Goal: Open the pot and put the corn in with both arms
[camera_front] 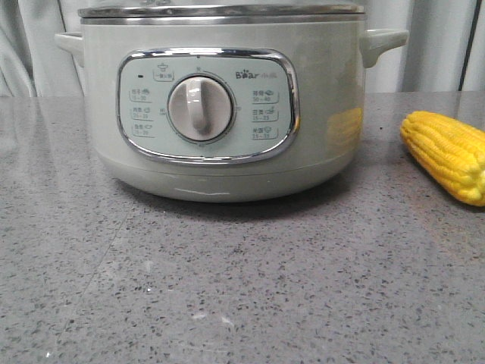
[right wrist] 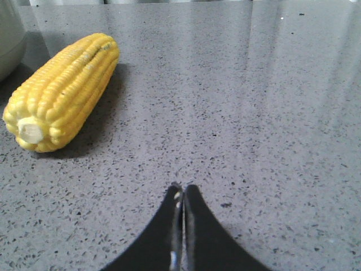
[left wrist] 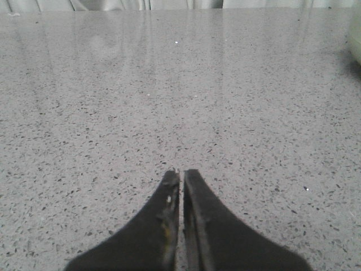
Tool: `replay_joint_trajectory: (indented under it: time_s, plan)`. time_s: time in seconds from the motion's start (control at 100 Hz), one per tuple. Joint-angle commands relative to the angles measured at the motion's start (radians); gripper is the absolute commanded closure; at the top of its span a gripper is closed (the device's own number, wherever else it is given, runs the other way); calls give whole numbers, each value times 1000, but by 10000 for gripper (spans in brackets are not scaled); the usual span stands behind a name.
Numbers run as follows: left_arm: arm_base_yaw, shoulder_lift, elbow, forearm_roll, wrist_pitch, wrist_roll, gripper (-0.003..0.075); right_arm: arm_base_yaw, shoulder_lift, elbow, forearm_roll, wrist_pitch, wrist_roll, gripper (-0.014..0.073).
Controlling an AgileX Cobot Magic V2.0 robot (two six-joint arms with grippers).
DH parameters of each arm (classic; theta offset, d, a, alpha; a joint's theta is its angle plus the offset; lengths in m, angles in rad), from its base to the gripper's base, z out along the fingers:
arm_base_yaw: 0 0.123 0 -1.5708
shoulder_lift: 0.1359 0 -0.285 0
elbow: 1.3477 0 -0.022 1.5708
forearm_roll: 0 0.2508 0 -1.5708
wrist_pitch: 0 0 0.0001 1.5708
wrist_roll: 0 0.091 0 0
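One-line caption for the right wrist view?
Right claw shut above grey countertop, corn lying untouched beside the pot.

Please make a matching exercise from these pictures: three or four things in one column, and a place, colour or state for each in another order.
Things:
1. pot
2. corn
3. lid
4. right gripper

States:
A. lying on the counter, right of the cooker
B. fingers shut, holding nothing
C. pale grey-green with a cream dial
D. resting on top of the cooker

Pairs: 1-C, 2-A, 3-D, 4-B
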State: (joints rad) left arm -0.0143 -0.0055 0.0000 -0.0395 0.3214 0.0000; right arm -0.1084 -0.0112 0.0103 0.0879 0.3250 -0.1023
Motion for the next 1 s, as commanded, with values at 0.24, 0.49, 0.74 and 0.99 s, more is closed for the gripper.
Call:
replay_joint_trajectory:
  time_s: [0.24,0.49,0.74,0.99]
  plan:
    - [2,-30,24,-5,-52,-9,741,-2,-21,18,0,-19,-2,657]
    - [2,-30,24,-5,-52,-9,741,28,-21,18,0,-19,-2,657]
    - [2,-30,24,-5,-52,-9,741,28,-21,18,0,-19,-2,657]
    - [2,-30,24,-5,-52,-9,741,28,-21,18,0,-19,-2,657]
